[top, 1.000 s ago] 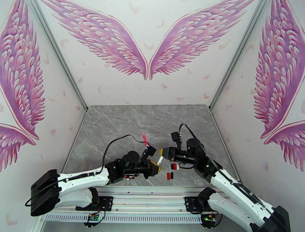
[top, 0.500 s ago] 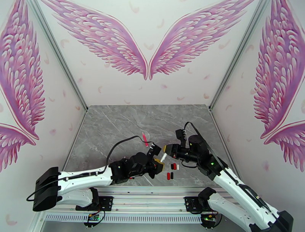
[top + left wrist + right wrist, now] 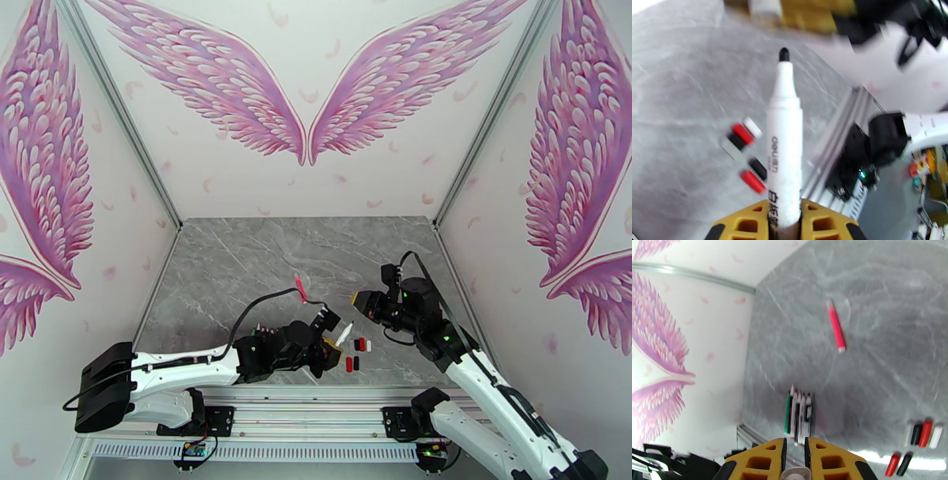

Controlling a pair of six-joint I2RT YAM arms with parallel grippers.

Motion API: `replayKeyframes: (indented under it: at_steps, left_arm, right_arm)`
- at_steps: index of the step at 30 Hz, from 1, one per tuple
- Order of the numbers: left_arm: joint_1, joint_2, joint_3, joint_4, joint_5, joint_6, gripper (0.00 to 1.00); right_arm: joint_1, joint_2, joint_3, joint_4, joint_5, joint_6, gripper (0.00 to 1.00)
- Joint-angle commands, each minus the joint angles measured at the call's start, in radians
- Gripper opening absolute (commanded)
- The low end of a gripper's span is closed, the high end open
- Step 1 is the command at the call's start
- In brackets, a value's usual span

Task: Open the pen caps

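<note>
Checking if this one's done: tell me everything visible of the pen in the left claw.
The pen is a slim marker, smooth white plastic-looking barrel with dark printed lettering, stepping down to a small black tip, bare, no cap on. Its lower end is clamped between the yellow fingers of the left claw, and it sticks straight out from them, above the grey table. Nothing else touches it.

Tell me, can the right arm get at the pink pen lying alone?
Probably: only bare table lies between the right pincer and the pink pen. But it is shut on a whitish cap, which it would have to drop first.
</note>
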Motion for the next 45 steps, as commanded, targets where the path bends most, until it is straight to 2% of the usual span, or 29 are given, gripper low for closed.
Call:
replayKeyframes:
  at_steps: [1, 7, 13, 20, 23, 29, 45]
  left_arm:
    - [0.037, -0.057, -0.045, 0.069, 0.136, -0.045, 0.00]
    - [0.071, -0.136, -0.099, 0.078, 0.066, -0.060, 0.00]
    - [0.103, -0.170, -0.144, 0.107, -0.009, -0.094, 0.00]
    - [0.104, -0.201, -0.138, 0.077, -0.029, -0.088, 0.01]
    - [0.104, -0.224, -0.128, 0.035, -0.047, -0.077, 0.01]
    - [0.103, -0.245, -0.121, -0.006, -0.061, -0.079, 0.01]
    - [0.103, -0.206, -0.089, -0.061, -0.038, -0.067, 0.01]
  right_arm:
    - [-0.006, -0.025, -0.030, 0.100, 0.003, -0.023, 0.11]
    - [-0.009, -0.025, -0.041, 0.047, -0.028, -0.056, 0.14]
    - [-0.002, -0.045, 0.007, -0.255, 0.070, -0.147, 0.14]
    - [0.022, -0.060, -0.072, -0.432, 0.088, -0.203, 0.15]
    - [0.039, -0.063, -0.146, -0.427, 0.060, -0.186, 0.16]
    - [0.066, -0.051, -0.245, -0.395, 0.083, -0.154, 0.16]
    - [0.083, 0.087, -0.309, -0.283, 0.079, -0.160, 0.17]
